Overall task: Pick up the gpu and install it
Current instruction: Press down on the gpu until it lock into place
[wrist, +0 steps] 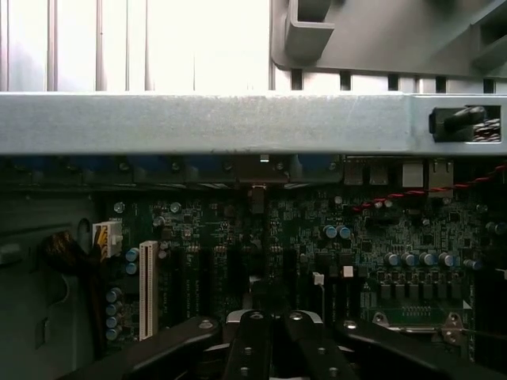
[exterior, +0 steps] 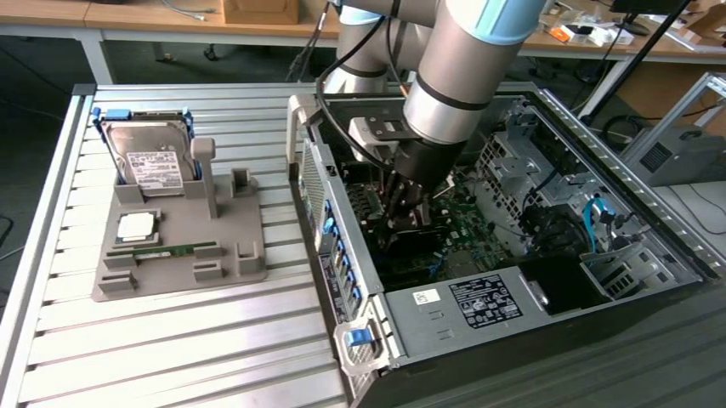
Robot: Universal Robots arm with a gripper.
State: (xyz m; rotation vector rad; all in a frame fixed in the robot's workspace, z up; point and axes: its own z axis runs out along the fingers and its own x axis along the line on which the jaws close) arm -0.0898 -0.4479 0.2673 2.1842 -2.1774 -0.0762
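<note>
Exterior view: I see the arm reaching down into the open computer case (exterior: 635, 212), which lies on its side on the slatted aluminium table (exterior: 170, 340). The gripper (exterior: 405, 212) sits low over the motherboard (exterior: 471, 217), near the rear wall of the case with its row of blue slot clips (exterior: 340, 255). From here I cannot make out the gpu; the gripper's tip is dark against the dark boards below it. To the exterior view's left, well apart from the case, the grey parts holder (exterior: 182, 246) carries a hard drive (exterior: 153, 157) standing upright in its blue frame, a square processor chip (exterior: 138, 225) lying flat, and a narrow green memory stick (exterior: 172, 252) lying flat in front of it.

Wrist view: here I get what the exterior camera hides. The gripper (wrist: 273, 336) has its fingers (wrist: 247, 348) drawn together, pointing down at the motherboard (wrist: 380, 237). Between and just beyond the fingers I note a dark upright edge, possibly the gpu, but I cannot confirm it or say whether it is gripped. A white expansion slot (wrist: 148, 289) stands to one side, with dark slots beside it. The metal rear rail of the case (wrist: 238, 123) crosses the frame, a red twisted wire (wrist: 420, 194) runs beneath it, and the grey holder (wrist: 380, 36) and table slats show beyond.
</note>
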